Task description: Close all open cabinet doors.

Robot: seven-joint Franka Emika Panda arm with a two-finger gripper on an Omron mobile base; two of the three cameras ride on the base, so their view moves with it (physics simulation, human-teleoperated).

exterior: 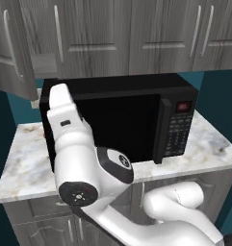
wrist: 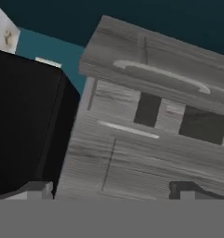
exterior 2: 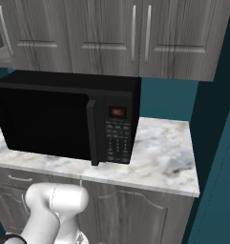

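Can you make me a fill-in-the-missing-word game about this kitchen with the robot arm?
1. The boxy black microwave sits on the white marble ___.
2. The grey wood-grain cabinet door with a silver bar handle at the far left stands swung ___.
3. The little display on the microwave's button panel glows ___.
4. The two dark fingers of the gripper stand wide ___.

Missing words: countertop; open; red; apart
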